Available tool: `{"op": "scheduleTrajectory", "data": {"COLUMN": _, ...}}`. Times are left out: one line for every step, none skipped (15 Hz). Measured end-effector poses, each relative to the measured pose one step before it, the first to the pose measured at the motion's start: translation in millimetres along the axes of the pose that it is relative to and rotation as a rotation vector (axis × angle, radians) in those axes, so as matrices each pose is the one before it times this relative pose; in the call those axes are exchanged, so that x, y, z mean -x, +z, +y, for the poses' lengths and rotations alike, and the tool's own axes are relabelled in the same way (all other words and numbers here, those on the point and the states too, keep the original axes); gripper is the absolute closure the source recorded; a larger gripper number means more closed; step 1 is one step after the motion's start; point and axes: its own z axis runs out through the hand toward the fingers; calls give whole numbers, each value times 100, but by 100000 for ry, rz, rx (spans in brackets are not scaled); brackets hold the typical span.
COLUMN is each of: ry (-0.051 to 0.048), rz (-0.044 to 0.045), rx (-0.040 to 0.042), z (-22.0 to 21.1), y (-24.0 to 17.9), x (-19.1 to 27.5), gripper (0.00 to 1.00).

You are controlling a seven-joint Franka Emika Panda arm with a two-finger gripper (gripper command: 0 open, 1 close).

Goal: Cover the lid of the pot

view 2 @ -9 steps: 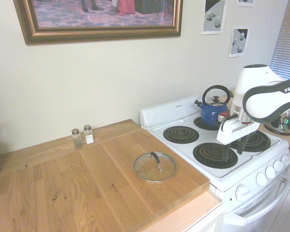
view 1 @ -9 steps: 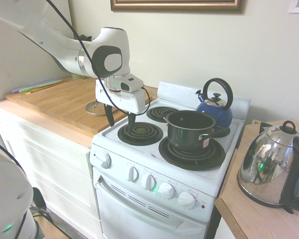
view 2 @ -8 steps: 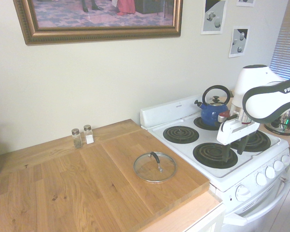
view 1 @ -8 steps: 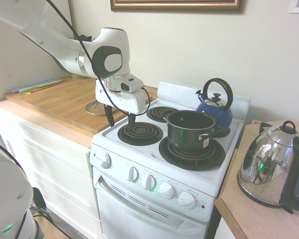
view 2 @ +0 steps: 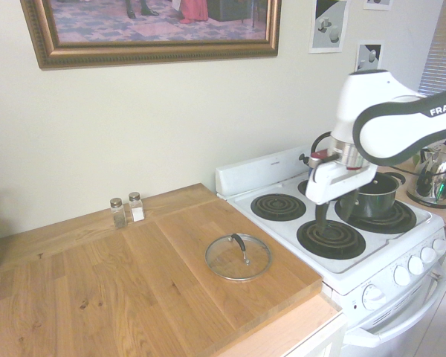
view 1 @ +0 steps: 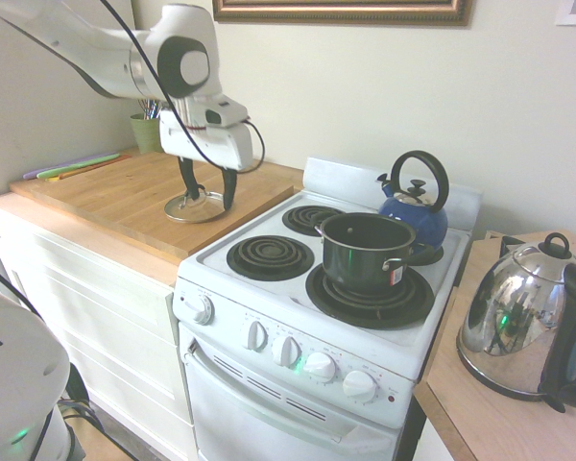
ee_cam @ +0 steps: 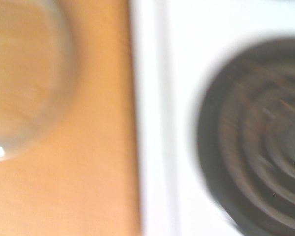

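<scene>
A: Claw (view 1: 204,182): one, two-fingered, pointing straight down, fingers spread wide apart, nothing between them. Hangs in the air, touching nothing.

B: Position of claw?

A: Second exterior view puts the claw (view 2: 328,221) above the near left burner (view 2: 331,239), close to the stove's (view 2: 275,230) left edge. Wrist view, blurred, shows that burner (ee_cam: 255,142) on one side, a strip of white stove, then wood with the lid's (ee_cam: 24,83) rim.

B: Lid, entry?

A: Lid (view 2: 238,257): round clear glass, silver rim. Lies flat on the wooden counter (view 2: 134,282), knob side up, left of the stove and near the counter's right end. Round, so no long axis of its own; the dark handle on top runs roughly from far to near.

B: Pot?

A: Pot (view 1: 367,252): dark, straight-sided, upright, mouth open to the ceiling, silver side handle and a small sticker facing the first exterior camera. Stands on the near right burner (view 1: 369,296). Well apart from the lid.

B: Other items?

A: Blue kettle (view 1: 415,204) on the far right burner, just behind the pot. Chrome kettle (view 1: 523,331) on the side counter to the right. Two shakers (view 2: 126,210) by the wall.
</scene>
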Motion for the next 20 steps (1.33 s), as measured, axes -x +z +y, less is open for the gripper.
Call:
{"op": "scheduleTrajectory", "data": {"ry": -732, "rz": -294, "rx": -453, "z": -2026, "y": -360, "x": 692, "gripper": 0}}
{"op": "scheduleTrajectory", "data": {"ry": -491, "rz": -351, "rx": -382, "z": -2000, "y": 63, "x": 506, "gripper": 0}}
{"op": "scheduleTrajectory", "data": {"ry": -119, "rz": -457, "rx": -64, "z": -1901, "y": 342, "x": 391, "gripper": 0}}
{"op": "scheduleTrajectory", "data": {"ry": -266, "rz": -498, "rx": 234, "z": -1888, "y": 406, "x": 426, "gripper": 0}}
{"op": "scheduleTrajectory", "data": {"ry": -378, "rz": -1, "rx": 480, "z": -1583, "y": 363, "x": 291, "gripper": 0}}
{"op": "scheduleTrajectory", "data": {"ry": -232, "rz": -25, "rx": 276, "z": -1432, "y": 344, "x": 308, "gripper": 0}}
{"op": "scheduleTrajectory", "data": {"ry": -10, "rz": -266, "rx": 206, "z": -1361, "y": 369, "x": 304, "gripper": 0}}
{"op": "scheduleTrajectory", "data": {"ry": 623, "rz": 170, "rx": 941, "z": -1058, "y": 432, "x": 233, "gripper": 0}}
{"op": "scheduleTrajectory", "data": {"ry": 1100, "rz": 384, "rx": 855, "z": -898, "y": 501, "x": 213, "gripper": 0}}
{"op": "scheduleTrajectory", "data": {"ry": 519, "rz": 40, "rx": 879, "z": -709, "y": 644, "x": 183, "gripper": 0}}
{"op": "scheduleTrajectory", "data": {"ry": 394, "rz": -320, "rx": 997, "z": -464, "y": 789, "x": 130, "gripper": 0}}
{"op": "scheduleTrajectory", "data": {"ry": 233, "rz": -603, "rx": 1011, "z": -320, "y": 832, "x": 120, "gripper": 0}}
{"op": "scheduleTrajectory", "data": {"ry": 441, "rz": -594, "rx": 742, "z": -291, "y": 742, "x": 93, "gripper": 0}}
{"op": "scheduleTrajectory", "data": {"ry": 1427, "rz": -348, "rx": 348, "z": -327, "y": 517, "x": 25, "gripper": 0}}
{"op": "scheduleTrajectory", "data": {"ry": 2192, "rz": 46, "rx": -42, "z": -390, "y": 214, "x": -99, "gripper": 0}}
{"op": "scheduleTrajectory", "data": {"ry": 2086, "rz": 478, "rx": -28, "z": -369, "y": 143, "x": -176, "gripper": 0}}
{"op": "scheduleTrajectory", "data": {"ry": 1794, "rz": 607, "rx": 94, "z": -344, "y": 201, "x": -183, "gripper": 0}}
{"op": "scheduleTrajectory", "data": {"ry": 1147, "rz": 93, "rx": 479, "z": -276, "y": 459, "x": -242, "gripper": 0}}
{"op": "scheduleTrajectory", "data": {"ry": 701, "rz": 26, "rx": 488, "z": -239, "y": 481, "x": -348, "gripper": 0}}
{"op": "scheduleTrajectory", "data": {"ry": 536, "rz": -115, "rx": 485, "z": -275, "y": 534, "x": -403, "gripper": 0}}
